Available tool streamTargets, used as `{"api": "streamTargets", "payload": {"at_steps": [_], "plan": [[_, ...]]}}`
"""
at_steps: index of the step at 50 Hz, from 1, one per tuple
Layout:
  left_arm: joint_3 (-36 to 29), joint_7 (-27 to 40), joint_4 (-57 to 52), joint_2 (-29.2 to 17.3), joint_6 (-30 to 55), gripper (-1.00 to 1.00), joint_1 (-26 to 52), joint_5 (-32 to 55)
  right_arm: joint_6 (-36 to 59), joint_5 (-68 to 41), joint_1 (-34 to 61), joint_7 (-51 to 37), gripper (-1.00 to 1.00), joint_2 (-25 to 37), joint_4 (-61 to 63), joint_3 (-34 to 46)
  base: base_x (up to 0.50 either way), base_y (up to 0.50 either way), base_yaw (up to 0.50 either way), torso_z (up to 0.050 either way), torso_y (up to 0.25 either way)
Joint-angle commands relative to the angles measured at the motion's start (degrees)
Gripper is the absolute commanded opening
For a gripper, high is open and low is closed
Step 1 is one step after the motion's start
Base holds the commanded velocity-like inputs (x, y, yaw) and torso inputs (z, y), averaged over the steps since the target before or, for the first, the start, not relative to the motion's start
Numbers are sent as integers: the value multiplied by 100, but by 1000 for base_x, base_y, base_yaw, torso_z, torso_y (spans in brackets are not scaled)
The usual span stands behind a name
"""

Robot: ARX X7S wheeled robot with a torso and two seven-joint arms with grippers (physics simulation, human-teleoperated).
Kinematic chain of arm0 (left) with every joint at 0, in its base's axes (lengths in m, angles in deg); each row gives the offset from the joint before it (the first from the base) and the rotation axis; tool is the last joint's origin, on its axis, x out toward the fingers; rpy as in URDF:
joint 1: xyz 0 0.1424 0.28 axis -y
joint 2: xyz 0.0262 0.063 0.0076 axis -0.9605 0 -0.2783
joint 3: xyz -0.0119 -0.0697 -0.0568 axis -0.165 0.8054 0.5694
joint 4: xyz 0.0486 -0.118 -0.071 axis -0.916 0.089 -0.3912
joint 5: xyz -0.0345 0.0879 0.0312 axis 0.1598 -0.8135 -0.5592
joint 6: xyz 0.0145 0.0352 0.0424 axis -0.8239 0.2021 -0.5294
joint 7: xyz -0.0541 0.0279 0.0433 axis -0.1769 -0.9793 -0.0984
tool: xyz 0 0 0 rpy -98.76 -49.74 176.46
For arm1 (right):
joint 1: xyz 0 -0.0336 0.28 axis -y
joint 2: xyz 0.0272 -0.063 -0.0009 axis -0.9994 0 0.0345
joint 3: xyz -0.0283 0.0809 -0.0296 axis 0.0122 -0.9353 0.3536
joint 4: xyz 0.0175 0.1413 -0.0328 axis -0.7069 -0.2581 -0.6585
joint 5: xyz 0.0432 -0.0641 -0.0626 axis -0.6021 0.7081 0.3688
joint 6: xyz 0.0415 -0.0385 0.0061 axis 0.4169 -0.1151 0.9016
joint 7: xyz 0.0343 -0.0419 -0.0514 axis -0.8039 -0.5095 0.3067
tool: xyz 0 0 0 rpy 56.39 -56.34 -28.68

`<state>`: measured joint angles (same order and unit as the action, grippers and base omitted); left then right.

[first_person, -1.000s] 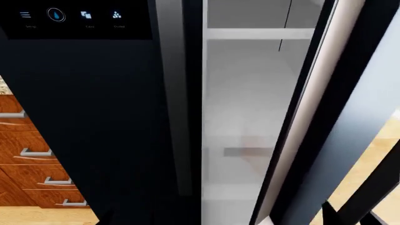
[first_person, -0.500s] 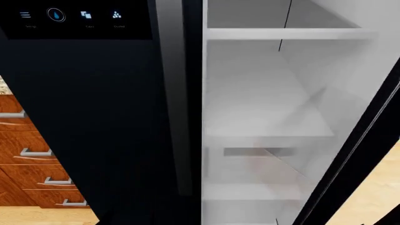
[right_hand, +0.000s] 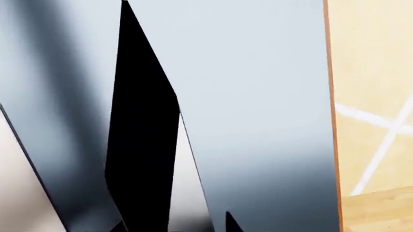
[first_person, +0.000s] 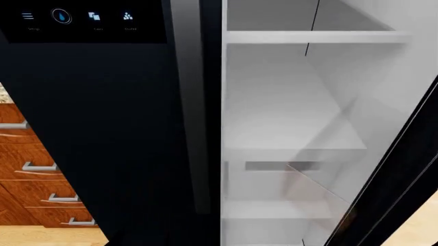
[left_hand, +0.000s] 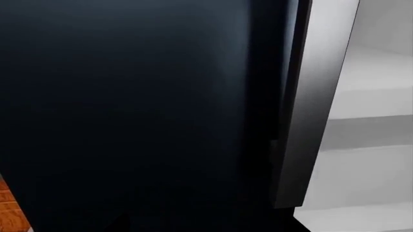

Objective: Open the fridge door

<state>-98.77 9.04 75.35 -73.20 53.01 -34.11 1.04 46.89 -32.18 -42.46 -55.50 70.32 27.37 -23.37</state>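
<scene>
The fridge door [first_person: 403,195] is swung wide open and shows only as a black slanted edge at the lower right of the head view. In the right wrist view its glossy panel [right_hand: 258,96] fills the frame, with the dark bar handle [right_hand: 142,145] running along it. My right gripper [right_hand: 174,224] straddles that handle, with its two dark fingertips close on either side. My left gripper [left_hand: 210,224] is barely visible against the other black door [left_hand: 129,121], its tips wide apart with nothing between them. Neither gripper shows in the head view.
The closed left door [first_person: 102,128] carries a touch panel [first_person: 75,18] and its own vertical handle [first_person: 192,102]. White interior shelves [first_person: 294,143] are exposed. Brown drawers [first_person: 41,174] stand at the far left. Wooden floor [right_hand: 374,72] lies beyond the open door.
The fridge door has swung from part open to wide open, exposing the shelves. The right arm's dark struts have left the head view's lower right. The left door has not moved.
</scene>
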Motion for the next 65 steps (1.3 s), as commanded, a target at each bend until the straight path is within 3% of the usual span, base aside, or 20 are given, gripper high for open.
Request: {"api": "streamTargets", "payload": {"at_steps": [1,25,26,30,31,32,41,65], "plan": [[-16,0,45,-7,-39,100,14,18,-745,2805,-56,-3499,-100,-103,-3154,-509,0,-6,0,0,0],[-230,-258,173,-9,223,100,482,161,-1436,3063,-56,-2424,-100,-104,-5058,-1549,7,-5,-1,0,0],[-254,-298,202,-3,249,100,543,178,-653,3922,804,-1565,-100,-103,-4199,-2409,0,-7,0,0,0],[-343,-425,305,13,317,100,736,201,-1125,7360,3984,1873,-100,-56,-4195,-5846,15,-8,0,0,0],[-355,-449,328,16,321,100,765,211,-1183,8219,3965,2732,-100,-39,-4270,-6561,0,-8,0,0,0],[-363,-462,337,17,329,100,785,218,-1237,8339,3945,3341,-100,-22,-4342,-6624,0,-8,0,0,0],[-441,-531,396,26,369,100,907,226,-1488,8304,3639,3396,-100,137,-4908,-7050,-15,-1,-12,0,4],[-478,-502,409,2,342,100,915,248,-1698,8484,3549,3376,-100,296,-5391,-7245,0,0,0,0,0]]}}
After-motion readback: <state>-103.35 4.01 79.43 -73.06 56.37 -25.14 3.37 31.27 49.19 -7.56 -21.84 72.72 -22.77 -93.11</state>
